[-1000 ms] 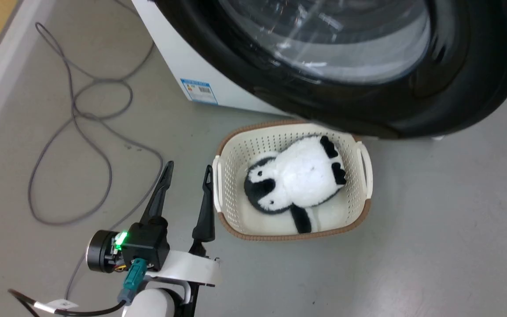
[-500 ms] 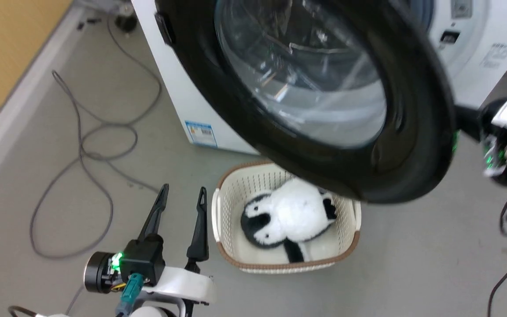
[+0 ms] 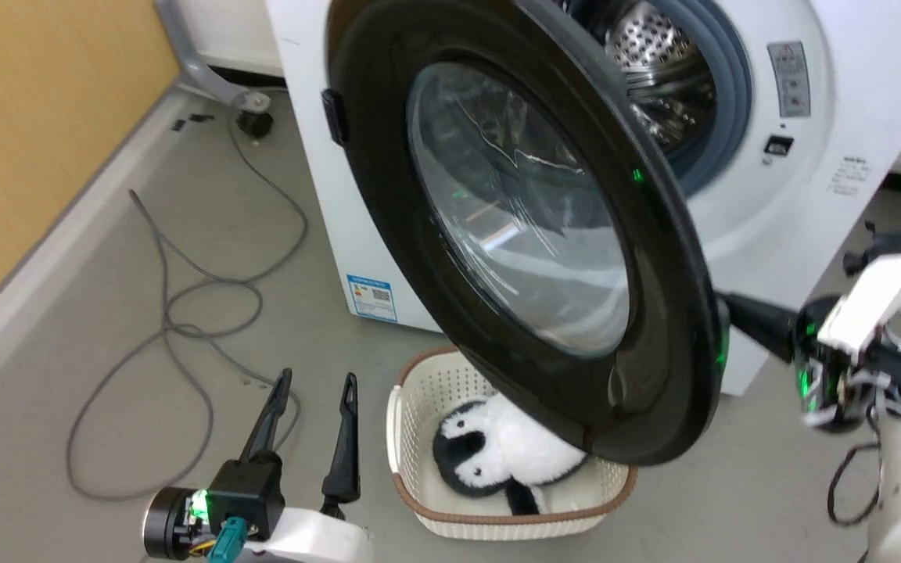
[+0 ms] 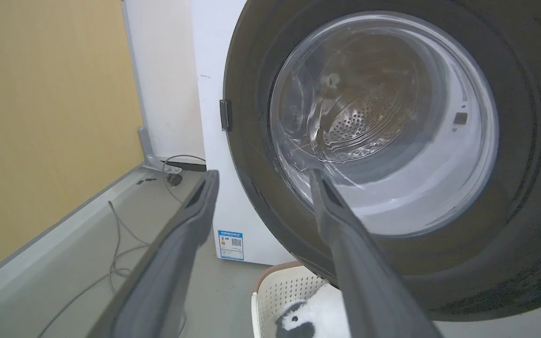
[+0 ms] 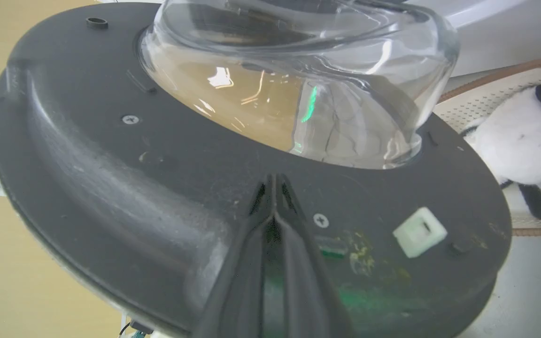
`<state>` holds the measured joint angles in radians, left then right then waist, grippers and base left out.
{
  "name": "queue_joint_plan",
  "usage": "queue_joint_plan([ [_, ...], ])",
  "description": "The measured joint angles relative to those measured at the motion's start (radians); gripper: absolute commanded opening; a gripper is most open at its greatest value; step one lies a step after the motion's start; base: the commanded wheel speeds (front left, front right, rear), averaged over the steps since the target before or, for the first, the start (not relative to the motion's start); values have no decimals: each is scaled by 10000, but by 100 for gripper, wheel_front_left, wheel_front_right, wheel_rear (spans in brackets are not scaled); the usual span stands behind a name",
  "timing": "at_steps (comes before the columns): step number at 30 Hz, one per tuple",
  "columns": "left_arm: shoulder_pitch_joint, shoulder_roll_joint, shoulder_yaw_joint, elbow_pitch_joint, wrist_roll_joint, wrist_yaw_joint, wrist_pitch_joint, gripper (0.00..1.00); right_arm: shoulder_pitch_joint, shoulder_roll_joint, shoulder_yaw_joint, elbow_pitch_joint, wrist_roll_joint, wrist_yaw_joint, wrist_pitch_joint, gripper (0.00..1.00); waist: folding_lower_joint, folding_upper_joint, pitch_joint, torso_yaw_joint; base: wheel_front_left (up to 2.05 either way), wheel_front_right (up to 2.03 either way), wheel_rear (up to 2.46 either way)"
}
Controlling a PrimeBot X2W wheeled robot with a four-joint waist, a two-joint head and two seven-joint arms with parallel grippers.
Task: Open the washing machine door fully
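Two grippers logged. Head view: large round glossy black door point(image 3: 521, 234) half open on big white washing machine point(image 3: 857, 86); left gripper point(image 3: 318, 378) spread, empty. Right wrist view: my right gripper point(image 5: 274, 178) closed, tips against its inner face. Mid-swing, I judge; next, push wider.

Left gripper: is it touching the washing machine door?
Apart. In the head view the left gripper, jaws open, sits low, with a strip of floor visible between it and the washing machine door.
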<state>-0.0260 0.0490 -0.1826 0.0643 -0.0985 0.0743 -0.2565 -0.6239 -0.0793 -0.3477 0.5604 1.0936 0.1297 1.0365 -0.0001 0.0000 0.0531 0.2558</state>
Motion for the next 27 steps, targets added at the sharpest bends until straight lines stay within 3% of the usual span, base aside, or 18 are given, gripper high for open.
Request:
queue_joint_plan([
  [7,264,0,38,33,4,-73,0,100,1280,194,407,-1197,748,0,343,0,-1,0,-411,285,0,0,0],
  [14,471,-2,17,65,77,-171,0,100,2311,213,2560,-1852,2602,0,-508,0,-1,0,-668,596,0,0,0],
  [27,645,-2,15,67,88,-244,0,100,3074,240,4941,-2428,3705,0,-1835,0,0,0,-756,1048,0,0,0],
])
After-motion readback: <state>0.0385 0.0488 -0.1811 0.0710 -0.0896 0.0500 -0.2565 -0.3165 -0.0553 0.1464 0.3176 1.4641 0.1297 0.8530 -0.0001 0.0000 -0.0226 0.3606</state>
